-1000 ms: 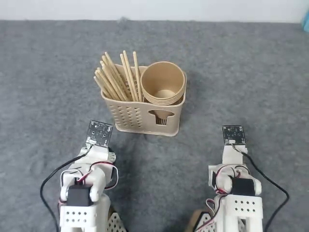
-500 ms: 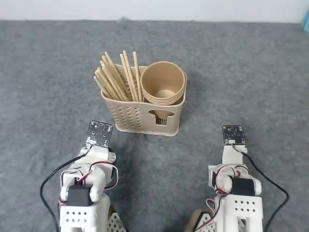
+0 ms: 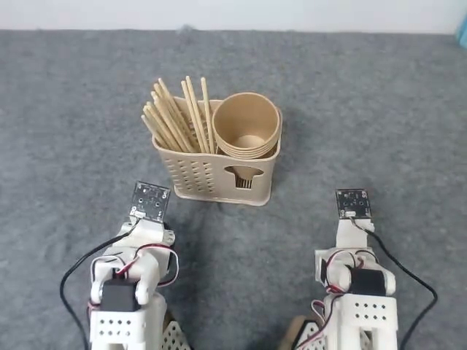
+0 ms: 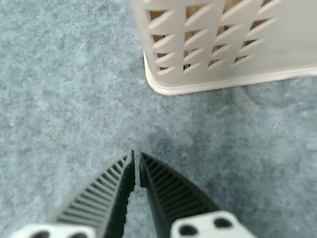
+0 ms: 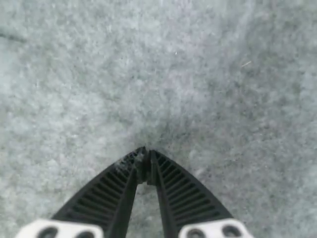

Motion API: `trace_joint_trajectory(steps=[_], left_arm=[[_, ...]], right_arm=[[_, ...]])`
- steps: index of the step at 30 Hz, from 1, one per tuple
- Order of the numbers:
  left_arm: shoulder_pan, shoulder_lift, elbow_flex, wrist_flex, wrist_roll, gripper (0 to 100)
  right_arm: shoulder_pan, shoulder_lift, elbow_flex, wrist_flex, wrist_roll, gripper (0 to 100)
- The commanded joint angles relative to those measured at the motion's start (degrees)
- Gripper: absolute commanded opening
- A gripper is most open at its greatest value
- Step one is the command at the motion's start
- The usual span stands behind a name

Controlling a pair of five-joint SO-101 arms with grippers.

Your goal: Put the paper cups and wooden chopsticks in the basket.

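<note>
A beige perforated basket [image 3: 217, 173] stands in the middle of the grey carpet. Several wooden chopsticks [image 3: 177, 117] lean in its left part, and nested paper cups [image 3: 246, 125] sit in its right part. Both arms rest folded at the near edge, the left one [image 3: 139, 255] and the right one [image 3: 355, 259]. My left gripper [image 4: 136, 159] is shut and empty just above the carpet, a short way in front of the basket's corner [image 4: 163, 74]. My right gripper [image 5: 145, 154] is shut and empty over bare carpet.
Grey carpet [image 3: 379, 117] covers the whole surface around the basket. A pale wall strip [image 3: 233, 14] runs along the far edge.
</note>
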Motion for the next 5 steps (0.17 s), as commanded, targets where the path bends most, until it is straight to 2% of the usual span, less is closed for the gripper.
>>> trace_joint_trajectory(steps=[1, 5], left_arm=[[0.4, -0.3, -0.3, 0.3, 0.2, 1], [0.4, -0.3, -0.3, 0.3, 0.2, 1]], right_arm=[[0.6, -0.5, -0.5, 0.0, 0.8, 0.8], [0.6, -0.5, -0.5, 0.0, 0.8, 0.8]])
